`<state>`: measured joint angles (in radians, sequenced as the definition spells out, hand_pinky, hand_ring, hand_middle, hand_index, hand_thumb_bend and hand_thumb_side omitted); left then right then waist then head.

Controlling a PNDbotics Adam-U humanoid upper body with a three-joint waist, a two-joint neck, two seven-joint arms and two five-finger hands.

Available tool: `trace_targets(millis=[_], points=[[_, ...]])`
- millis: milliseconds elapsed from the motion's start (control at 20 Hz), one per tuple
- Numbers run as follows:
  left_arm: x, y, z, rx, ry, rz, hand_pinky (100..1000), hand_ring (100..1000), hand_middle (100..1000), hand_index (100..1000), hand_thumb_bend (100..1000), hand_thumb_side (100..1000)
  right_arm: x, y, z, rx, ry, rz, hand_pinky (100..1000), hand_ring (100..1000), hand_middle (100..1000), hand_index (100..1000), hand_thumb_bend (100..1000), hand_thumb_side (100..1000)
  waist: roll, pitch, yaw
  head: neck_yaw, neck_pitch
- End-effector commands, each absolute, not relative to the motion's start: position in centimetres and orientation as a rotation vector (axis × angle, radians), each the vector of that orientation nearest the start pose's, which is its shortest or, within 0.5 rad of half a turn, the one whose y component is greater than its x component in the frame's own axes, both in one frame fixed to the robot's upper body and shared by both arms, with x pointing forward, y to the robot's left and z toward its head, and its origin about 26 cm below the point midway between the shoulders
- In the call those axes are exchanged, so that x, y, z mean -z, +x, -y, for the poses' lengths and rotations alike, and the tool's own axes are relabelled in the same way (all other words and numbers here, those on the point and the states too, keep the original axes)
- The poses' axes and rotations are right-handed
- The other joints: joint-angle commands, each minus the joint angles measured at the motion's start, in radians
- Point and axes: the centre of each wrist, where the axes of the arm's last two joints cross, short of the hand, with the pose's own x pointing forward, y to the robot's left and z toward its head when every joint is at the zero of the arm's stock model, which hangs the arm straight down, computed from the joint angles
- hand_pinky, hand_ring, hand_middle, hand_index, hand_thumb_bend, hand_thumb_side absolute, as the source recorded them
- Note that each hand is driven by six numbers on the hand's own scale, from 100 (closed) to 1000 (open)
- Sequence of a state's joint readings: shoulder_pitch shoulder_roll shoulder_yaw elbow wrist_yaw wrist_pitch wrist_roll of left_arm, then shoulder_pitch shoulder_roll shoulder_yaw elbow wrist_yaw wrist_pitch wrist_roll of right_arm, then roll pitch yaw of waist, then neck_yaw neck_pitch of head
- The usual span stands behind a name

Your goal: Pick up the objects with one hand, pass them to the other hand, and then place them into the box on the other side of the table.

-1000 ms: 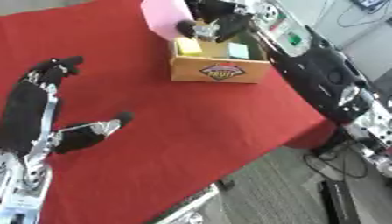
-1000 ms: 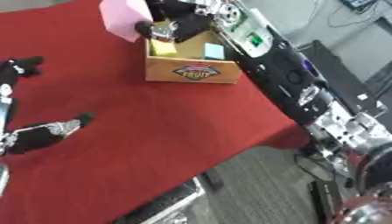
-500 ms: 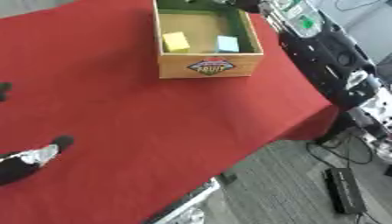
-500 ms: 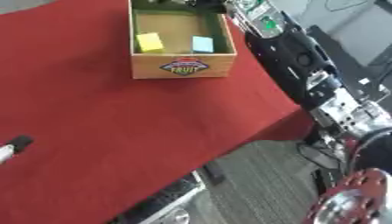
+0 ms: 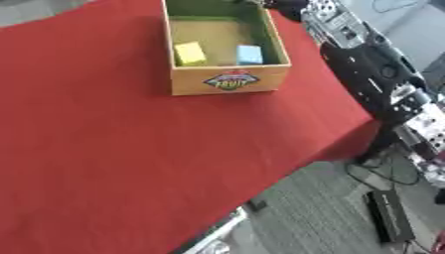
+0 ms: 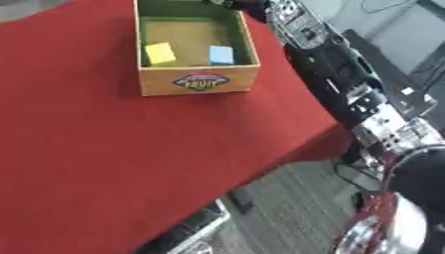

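Observation:
A cardboard box (image 5: pixel 228 82) with a fruit label on its front wall stands on the red table (image 5: pixel 121 163) near the top. Inside it lie a yellow cube (image 5: pixel 189 53) and a light blue cube (image 5: pixel 249 54), side by side and apart. My right arm (image 5: pixel 365 64) runs from the right edge up along the box's right side. Only a dark part of my right hand (image 5: pixel 285 5) shows, at the top edge just beyond the box's far right corner. My left hand shows in neither view.
The table's edge (image 5: pixel 304 163) runs diagonally from the right side down to the bottom middle. Beyond it lies grey floor with a black power strip (image 5: pixel 391 216) and cables.
The camera has swung, shifting the whole picture. My left hand has passed out of view. The pink object my right hand held over the box no longer shows.

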<state>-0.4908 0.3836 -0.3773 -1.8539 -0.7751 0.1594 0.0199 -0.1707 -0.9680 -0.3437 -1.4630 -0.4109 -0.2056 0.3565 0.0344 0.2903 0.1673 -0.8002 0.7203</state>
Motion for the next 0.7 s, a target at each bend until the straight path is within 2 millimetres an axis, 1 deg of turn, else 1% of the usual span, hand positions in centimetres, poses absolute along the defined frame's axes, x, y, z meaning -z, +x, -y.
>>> trace_targets(millis=[50,150,350,400,450,550,650,700], points=[[-21.0,30.8,-19.0,1.023,0.94,2.126,777,689,637,836,800,630,-25.9,27.4,53.1,-0.574,-0.567,1.935,787,909,417,589,100,435,-0.006,-0.012,-0.004,-0.023,-0.036],[-21.4,30.1,-19.8,1.0,0.968,2.12,776,688,636,837,799,627,-25.5,27.1,53.6,-0.565,-0.6,1.939,787,907,417,587,100,430,-0.008,-0.011,-0.007,-0.034,-0.047],[-21.4,29.9,-20.6,0.968,0.999,2.118,776,686,635,837,799,618,-24.8,26.7,54.3,-0.583,-0.665,1.929,785,899,414,581,100,407,-0.014,-0.009,-0.007,-0.034,-0.066],[-21.5,29.9,-20.6,0.961,1.001,2.124,775,685,634,837,799,614,-24.4,26.7,54.6,-0.589,-0.682,1.918,785,898,414,580,100,379,-0.015,-0.008,-0.005,-0.037,-0.068],[-21.5,29.9,-20.6,0.955,1.002,2.13,775,685,634,837,798,614,-24.1,26.6,54.9,-0.596,-0.698,1.906,785,898,414,580,100,376,-0.016,-0.008,-0.002,-0.039,-0.07],[-21.4,29.9,-20.7,0.947,1.003,2.136,775,684,634,838,797,615,-23.5,26.6,55.3,-0.611,-0.727,1.888,787,899,417,583,100,339,-0.018,-0.007,0.001,-0.042,-0.072],[-21.4,29.9,-20.8,0.943,1.006,2.136,775,684,634,838,796,616,-23.0,26.5,55.7,-0.623,-0.758,1.874,794,907,437,608,100,304,-0.021,-0.005,0.003,-0.043,-0.071],[-21.3,29.9,-20.9,0.939,1.01,2.134,774,684,634,838,796,615,-22.8,26.5,55.8,-0.629,-0.77,1.869,804,919,464,643,100,310,-0.022,-0.005,0.005,-0.042,-0.071]])
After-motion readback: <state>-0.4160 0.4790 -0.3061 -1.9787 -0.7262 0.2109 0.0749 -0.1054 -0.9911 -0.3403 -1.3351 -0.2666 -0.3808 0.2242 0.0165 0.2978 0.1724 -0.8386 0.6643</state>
